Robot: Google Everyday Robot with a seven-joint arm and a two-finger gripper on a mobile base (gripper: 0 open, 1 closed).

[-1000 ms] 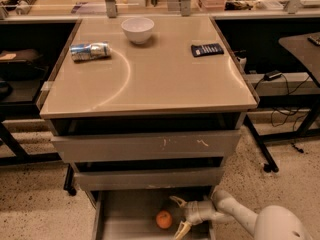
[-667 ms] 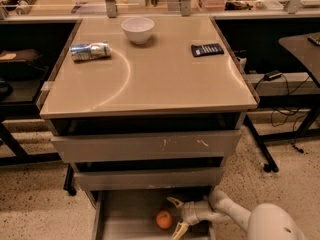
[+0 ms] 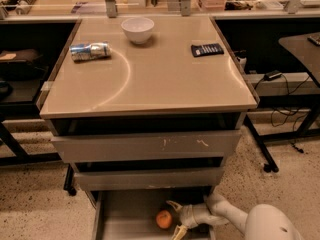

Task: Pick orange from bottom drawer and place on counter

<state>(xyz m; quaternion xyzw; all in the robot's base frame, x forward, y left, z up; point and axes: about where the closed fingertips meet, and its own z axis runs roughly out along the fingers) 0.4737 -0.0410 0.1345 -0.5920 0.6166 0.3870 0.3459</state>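
The orange (image 3: pixel 164 219) lies on the floor of the open bottom drawer (image 3: pixel 125 215), the lowest grey tray under two wider drawers. My gripper (image 3: pixel 172 218) reaches into that drawer from the lower right, its white arm coming in past the drawer's right side. Its two tan fingertips (image 3: pixel 175 205) are spread apart, one above and one below the orange's right side, not closed on it. The tan counter (image 3: pixel 150 74) is the glossy cabinet top above.
On the counter stand a white bowl (image 3: pixel 138 29), a lying silver can (image 3: pixel 90 51) and a dark flat remote-like object (image 3: pixel 207 49). Two wider grey drawers (image 3: pixel 145 146) overhang the bottom one. Black desks and cables flank the cabinet.
The gripper has shifted slightly left toward the orange; the orange has not moved.
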